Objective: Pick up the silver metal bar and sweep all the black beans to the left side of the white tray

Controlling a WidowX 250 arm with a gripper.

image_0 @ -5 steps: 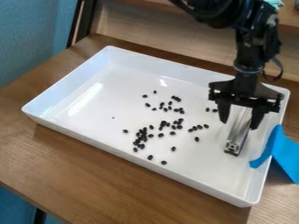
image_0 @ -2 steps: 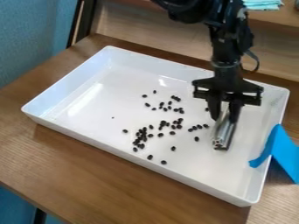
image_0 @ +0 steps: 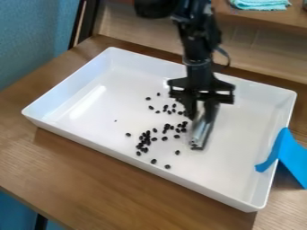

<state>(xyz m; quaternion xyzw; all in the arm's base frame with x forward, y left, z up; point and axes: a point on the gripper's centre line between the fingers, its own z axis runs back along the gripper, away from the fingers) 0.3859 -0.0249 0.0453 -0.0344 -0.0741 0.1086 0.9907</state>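
Note:
The black gripper (image_0: 199, 114) hangs over the right-centre part of the white tray (image_0: 84, 139). It is shut on the upper part of a silver metal bar (image_0: 201, 130), which slants down toward the camera with its square end lowest. Small black beans (image_0: 145, 138) lie scattered on the tray floor to the left of the bar, densest in a cluster near the tray's middle. Some beans are close beside the bar, and whether others are behind it is hidden.
Raised white walls ring the tray on a brown wooden table (image_0: 90, 179). Blue tape (image_0: 291, 155) hangs over the tray's right edge. A folded teal cloth (image_0: 260, 4) lies on a ledge at the upper right.
The gripper has moved left across the tray, its fingers closing on the bar and carrying it along. Beans formerly seen just left of the bar are now out of sight.

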